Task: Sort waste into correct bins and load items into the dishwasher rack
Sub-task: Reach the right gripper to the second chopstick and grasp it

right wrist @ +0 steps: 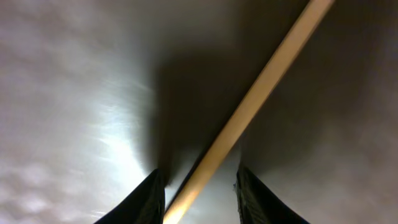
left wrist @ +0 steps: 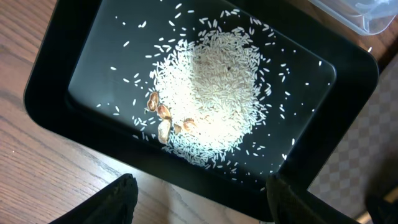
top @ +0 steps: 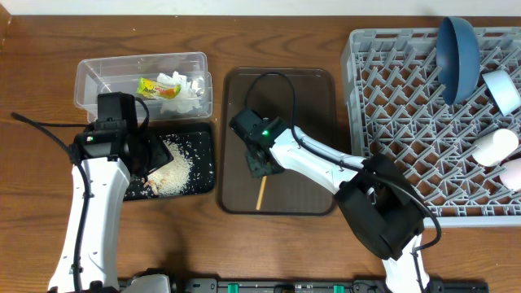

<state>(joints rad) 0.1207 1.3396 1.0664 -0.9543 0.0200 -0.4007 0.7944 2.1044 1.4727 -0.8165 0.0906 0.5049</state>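
One wooden chopstick [top: 261, 194] lies on the brown serving tray [top: 309, 106]. My right gripper [top: 259, 167] is low over it, open, with a finger on each side of the chopstick [right wrist: 249, 112] in the right wrist view [right wrist: 199, 193]. My left gripper [top: 138, 159] is open and empty over the near edge of the black tray [top: 205, 150], which holds a heap of rice scraps [left wrist: 211, 93]. The clear box [top: 98, 73] holds white tissue [top: 191, 89] and the yellow-green wrapper [top: 155, 87]. The rack [top: 407, 122] holds the dark-blue plate [top: 458, 57], light-blue bowl [top: 502, 89], pale green cup [top: 495, 146] and pink cup [top: 513, 172].
A few brown nut-like bits [left wrist: 163, 118] lie at the edge of the rice. The clear box corner [left wrist: 367, 15] sits just past the black tray [left wrist: 348, 93]. The brown tray [right wrist: 74, 93] lies between the black tray and the rack. Bare wooden table runs along the front.
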